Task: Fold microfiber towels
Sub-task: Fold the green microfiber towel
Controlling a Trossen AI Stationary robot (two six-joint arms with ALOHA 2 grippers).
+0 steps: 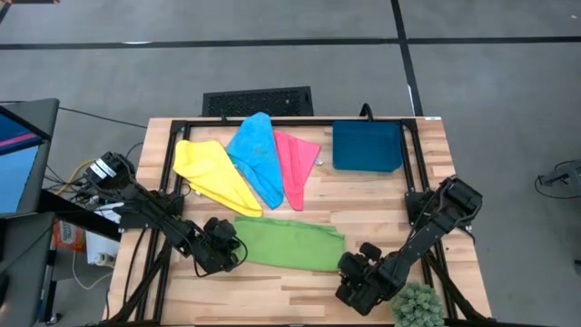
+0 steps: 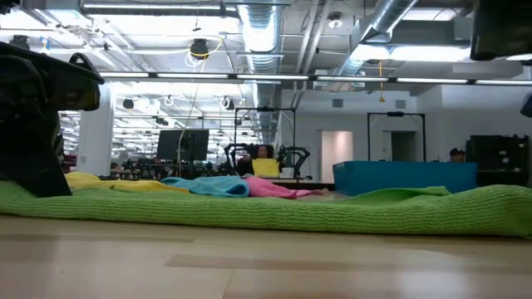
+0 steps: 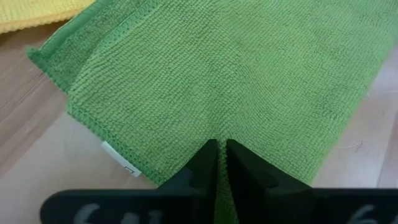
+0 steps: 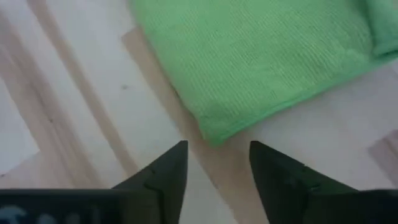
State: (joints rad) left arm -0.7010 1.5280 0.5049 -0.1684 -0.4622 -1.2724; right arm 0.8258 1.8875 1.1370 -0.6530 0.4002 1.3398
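On the worktop, near edge:
Green towel (image 1: 289, 243): lies folded into a flat, long band parallel to the near edge of the table (image 1: 381, 195), roughly centred between the two arms. The left wrist view shows stacked layers with stitched hems and a small white label (image 3: 121, 157) at one corner.
Left gripper (image 1: 223, 245): at the green towel's left end, low on the worktop. Its fingers are pressed together with a fold of the green cloth pinched between them, as the left wrist view shows.
Right gripper (image 1: 356, 270): just off the green towel's right end, toward the near right corner. Its fingers stand apart with bare wood between them; the cloth's corner lies just ahead of the tips, not touched.

Toward the far edge:
Yellow towel (image 1: 213, 174): far left, limp, one end running down toward the green towel.
Blue towel (image 1: 256, 154): centre of the group, overlapping the yellow towel on one side and the pink on the other.
Pink towel (image 1: 294, 163): to the right of the blue towel, tapering toward the worktop's middle.
Dark blue tray (image 1: 366, 145): far right, well apart from the pink towel.

Near right corner:
Small green plant (image 1: 418, 306): beside the right arm, at the table's edge.
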